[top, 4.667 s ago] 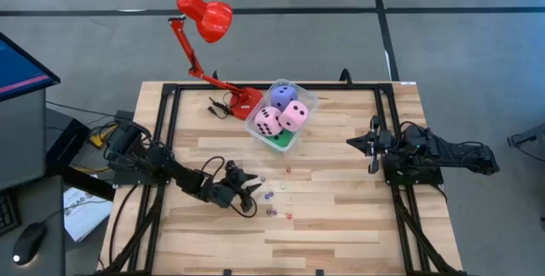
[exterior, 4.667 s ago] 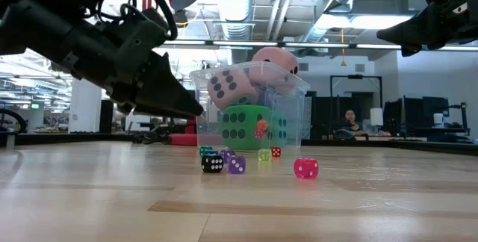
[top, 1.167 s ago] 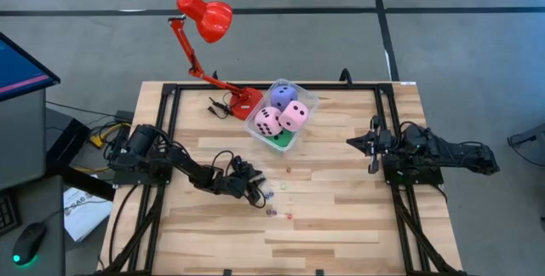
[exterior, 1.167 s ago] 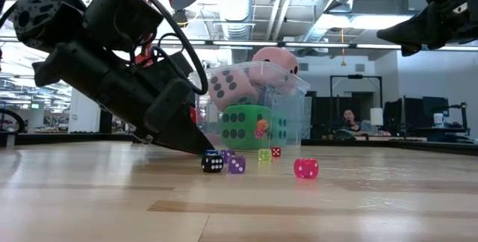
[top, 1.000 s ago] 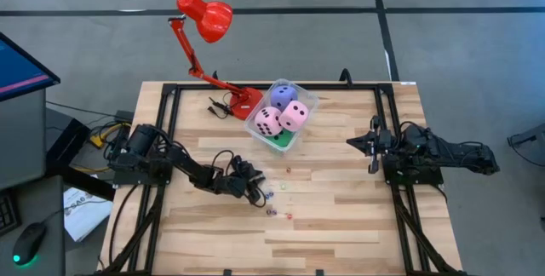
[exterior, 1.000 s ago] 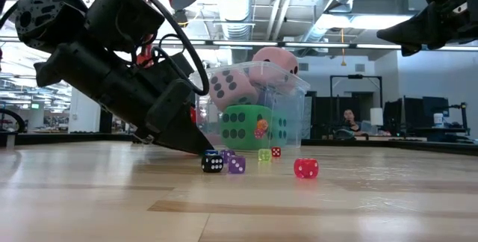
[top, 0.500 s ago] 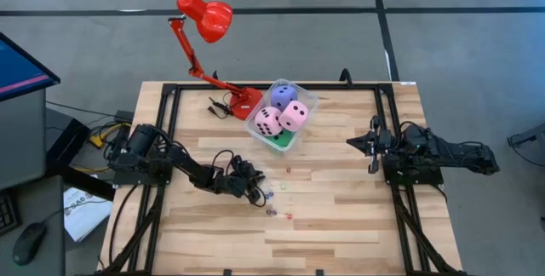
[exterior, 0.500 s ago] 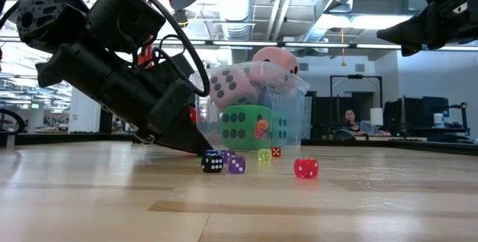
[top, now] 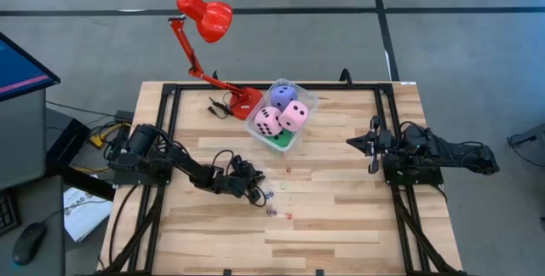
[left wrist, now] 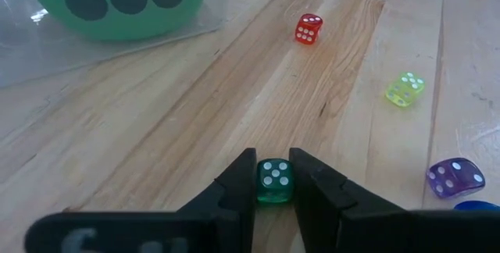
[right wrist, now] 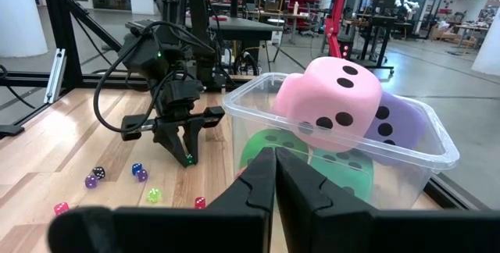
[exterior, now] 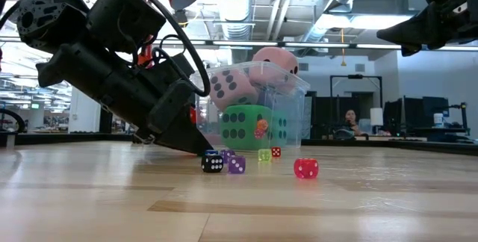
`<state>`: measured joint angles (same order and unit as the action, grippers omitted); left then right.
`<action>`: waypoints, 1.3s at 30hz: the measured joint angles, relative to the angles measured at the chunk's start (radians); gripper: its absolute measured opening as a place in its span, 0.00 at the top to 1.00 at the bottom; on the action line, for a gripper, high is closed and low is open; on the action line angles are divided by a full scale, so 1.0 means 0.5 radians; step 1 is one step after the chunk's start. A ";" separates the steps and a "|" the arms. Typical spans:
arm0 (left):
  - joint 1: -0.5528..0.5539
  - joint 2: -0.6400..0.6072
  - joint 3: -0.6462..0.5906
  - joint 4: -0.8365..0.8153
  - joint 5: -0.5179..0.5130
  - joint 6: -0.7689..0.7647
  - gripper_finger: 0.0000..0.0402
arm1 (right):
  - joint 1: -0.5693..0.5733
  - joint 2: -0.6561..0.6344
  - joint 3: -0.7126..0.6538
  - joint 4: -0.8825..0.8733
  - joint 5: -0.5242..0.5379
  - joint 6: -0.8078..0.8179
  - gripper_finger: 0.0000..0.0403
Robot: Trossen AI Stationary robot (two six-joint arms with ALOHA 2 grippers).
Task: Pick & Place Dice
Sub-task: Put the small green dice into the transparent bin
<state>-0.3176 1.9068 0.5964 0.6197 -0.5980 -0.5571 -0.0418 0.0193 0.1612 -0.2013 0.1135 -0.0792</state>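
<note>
Left wrist view shows you the left gripper (left wrist: 273, 181) low on the wooden table (left wrist: 148, 128), its fingers clamped on a tiny green die (left wrist: 274, 183). Nearby lie a red die (left wrist: 308, 29), yellow-green die (left wrist: 405, 89) and purple die (left wrist: 455, 177). Your right gripper (top: 364, 143) waits at the table's right side with fingers pressed together.
</note>
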 joint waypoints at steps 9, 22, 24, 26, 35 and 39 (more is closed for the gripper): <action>-0.001 0.000 0.000 0.002 0.000 0.003 0.86 | 0.000 0.000 0.000 0.000 0.000 0.001 0.98; 0.000 -0.226 -0.002 -0.001 0.004 0.221 0.86 | 0.001 0.000 0.000 -0.001 -0.001 0.001 0.98; 0.016 -0.323 -0.002 0.010 -0.004 0.307 0.86 | 0.001 0.000 0.000 -0.001 0.000 0.001 0.98; 0.040 -0.421 -0.002 0.001 -0.011 0.379 0.86 | 0.001 0.001 0.000 -0.001 0.000 0.001 0.98; 0.203 -0.776 -0.001 0.037 -0.069 0.757 0.86 | 0.000 0.000 0.000 0.000 0.000 0.001 0.98; 0.304 -0.843 -0.001 0.121 -0.075 0.799 0.86 | 0.000 0.000 0.000 0.004 0.000 0.001 0.98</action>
<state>-0.1658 1.4852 0.5961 0.6801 -0.6352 -0.1577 -0.0415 0.0193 0.1612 -0.1993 0.1135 -0.0788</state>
